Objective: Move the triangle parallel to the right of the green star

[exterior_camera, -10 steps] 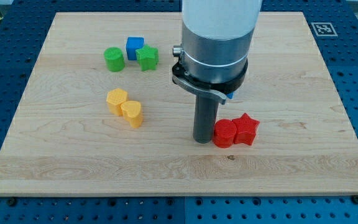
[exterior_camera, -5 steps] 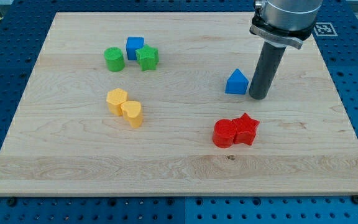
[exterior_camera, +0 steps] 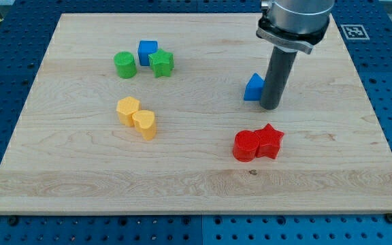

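Observation:
The blue triangle lies right of the board's middle, partly hidden behind my rod. My tip rests against its right side. The green star sits at the upper left, well to the left of the triangle and a little higher in the view. A blue cube touches the star's upper left, and a green cylinder stands just left of them.
A yellow hexagon block and a yellow heart block touch each other left of centre. A red cylinder and a red star touch below my tip. The wooden board ends at blue perforated table.
My rod went from beside the red pair up to the right of the blue triangle, then slid left against it. The triangle has shifted slightly left.

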Controlling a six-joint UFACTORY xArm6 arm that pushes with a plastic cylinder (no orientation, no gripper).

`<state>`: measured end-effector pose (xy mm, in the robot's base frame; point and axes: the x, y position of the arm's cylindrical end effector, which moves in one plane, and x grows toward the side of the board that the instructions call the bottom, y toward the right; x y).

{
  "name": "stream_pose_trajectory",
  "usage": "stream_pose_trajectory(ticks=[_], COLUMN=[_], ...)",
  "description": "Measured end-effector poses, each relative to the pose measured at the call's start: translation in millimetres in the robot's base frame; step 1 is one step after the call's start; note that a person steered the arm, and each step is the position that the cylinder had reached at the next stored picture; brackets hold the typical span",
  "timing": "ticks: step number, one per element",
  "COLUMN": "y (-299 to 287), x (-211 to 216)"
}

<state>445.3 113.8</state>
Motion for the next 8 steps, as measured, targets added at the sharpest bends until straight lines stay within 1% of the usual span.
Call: stream_pose_trajectory(ticks=[1, 3, 4, 5, 6, 7, 8], y=[-19.2, -23.7, -31.4, -93.6, -139.0, -159.1, -212.7], x=[-10.9, -54.5, -65.6, -66.0, -104.6, -155.3, -179.2])
